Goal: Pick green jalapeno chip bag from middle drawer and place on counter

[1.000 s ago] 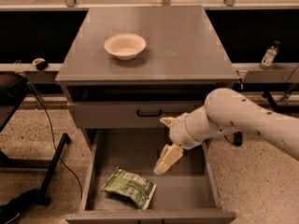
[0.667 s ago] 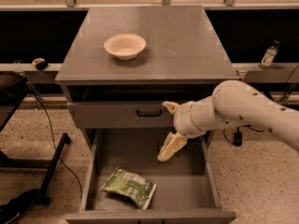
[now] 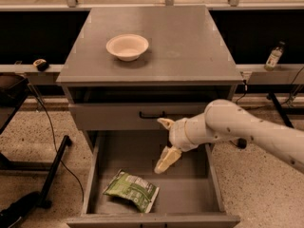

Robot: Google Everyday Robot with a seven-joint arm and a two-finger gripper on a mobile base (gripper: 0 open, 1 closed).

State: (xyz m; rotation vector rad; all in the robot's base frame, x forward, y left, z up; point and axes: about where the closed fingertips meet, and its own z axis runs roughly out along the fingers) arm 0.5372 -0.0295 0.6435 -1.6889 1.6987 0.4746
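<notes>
The green jalapeno chip bag [image 3: 132,190] lies flat on the floor of the open middle drawer [image 3: 190,196], at its front left. My gripper [image 3: 166,142] hangs over the middle of the drawer, above and to the right of the bag and apart from it. Its two pale fingers [image 3: 167,160] are spread open and hold nothing. The counter [image 3: 185,46] is the gray top of the cabinet, above the drawers.
A white paper bowl [image 3: 127,46] stands on the counter's left half. A closed drawer front with a black handle [image 3: 152,114] sits just behind the gripper. A small bottle [image 3: 273,57] stands on a ledge at the right. A black stand and cable are on the floor at left.
The gripper came down a little and slightly left. It stays open. The bag has not moved.
</notes>
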